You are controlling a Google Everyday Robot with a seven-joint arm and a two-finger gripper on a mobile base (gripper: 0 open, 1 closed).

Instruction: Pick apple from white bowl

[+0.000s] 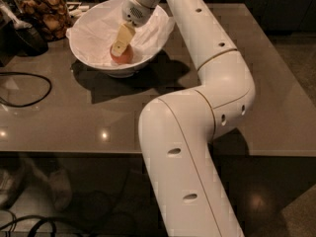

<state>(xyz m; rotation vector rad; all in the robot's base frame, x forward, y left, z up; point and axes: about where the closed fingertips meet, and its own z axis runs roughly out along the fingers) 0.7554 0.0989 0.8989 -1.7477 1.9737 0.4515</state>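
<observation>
The white bowl (pixel 89 53) stands at the back left of the grey table, lined with crinkled white paper. The small reddish-orange apple (pixel 125 57) lies inside it, near the middle. My gripper (pixel 118 50) reaches down into the bowl from the upper right and sits right at the apple, covering its upper left side. The apple rests low in the bowl.
A glass jar of brown cookies (pixel 43 11) stands just left of the bowl at the back. A black cable (pixel 29 90) loops on the table's left side. A dark object (pixel 22 36) sits by the jar. My white arm (pixel 197 132) crosses the table's middle.
</observation>
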